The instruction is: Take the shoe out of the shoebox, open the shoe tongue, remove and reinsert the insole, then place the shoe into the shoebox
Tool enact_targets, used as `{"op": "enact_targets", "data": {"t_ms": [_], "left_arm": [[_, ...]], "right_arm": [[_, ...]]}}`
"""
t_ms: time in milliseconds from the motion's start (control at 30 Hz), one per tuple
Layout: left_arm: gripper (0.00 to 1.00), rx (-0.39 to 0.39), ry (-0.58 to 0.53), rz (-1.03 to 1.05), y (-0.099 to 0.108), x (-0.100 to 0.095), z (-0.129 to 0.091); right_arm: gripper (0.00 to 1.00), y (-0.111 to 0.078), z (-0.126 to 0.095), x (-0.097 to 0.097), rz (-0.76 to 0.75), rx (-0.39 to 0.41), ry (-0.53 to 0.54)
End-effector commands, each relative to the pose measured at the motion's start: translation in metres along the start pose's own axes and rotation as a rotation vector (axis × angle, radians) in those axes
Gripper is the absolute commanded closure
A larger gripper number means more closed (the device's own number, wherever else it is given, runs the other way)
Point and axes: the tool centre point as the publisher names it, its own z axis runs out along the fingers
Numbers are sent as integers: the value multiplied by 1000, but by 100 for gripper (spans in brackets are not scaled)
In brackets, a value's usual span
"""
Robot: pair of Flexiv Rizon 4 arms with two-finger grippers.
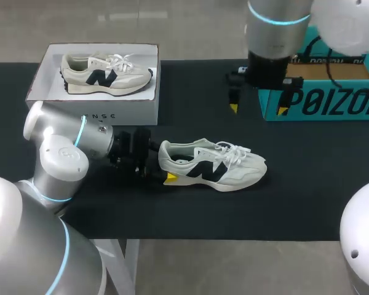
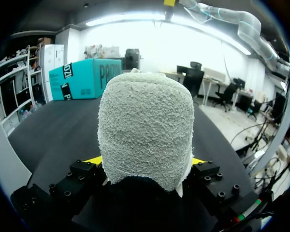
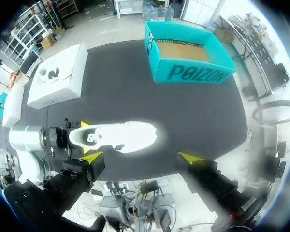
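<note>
Black cloth covers the table (image 1: 295,203), and on it I count two shoes, two boxes and two grippers.

Nearest the robot, one pale shoe (image 1: 212,165) with a dark side mark and white laces lies on its sole near the middle of the table, heel toward the left arm and toe pointing to the right. The left gripper (image 1: 165,169) is clamped on the heel of this shoe. In the left wrist view the fuzzy grey heel stands between the two yellow fingertips (image 2: 94,159), one pressed against each side.

Farther back, the right gripper (image 1: 258,109) hangs above the table, just beside the teal box (image 1: 323,103). Its fingers are spread wide and hold nothing. From its wrist view the shoe lies well below it.

At the far edge stand the two boxes, well apart. The white shoebox (image 1: 129,110) on the left holds the second shoe (image 1: 107,74), lying on its sole, toe to the right. The teal box, on the right, is open at the top and shows a brown floor.
</note>
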Motion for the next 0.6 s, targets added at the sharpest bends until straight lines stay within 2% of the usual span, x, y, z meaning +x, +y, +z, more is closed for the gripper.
{"op": "enact_targets", "data": {"t_ms": [33, 333, 600], "left_arm": [[100, 2, -2, 0, 3, 1, 5], [100, 2, -2, 0, 3, 1, 5], [100, 2, -2, 0, 3, 1, 5]], "right_arm": [[0, -1, 32, 33, -23, 32, -168], [0, -22, 71, 72, -86, 77, -137], [0, -36, 98, 105, -232, 92, -189]]}}
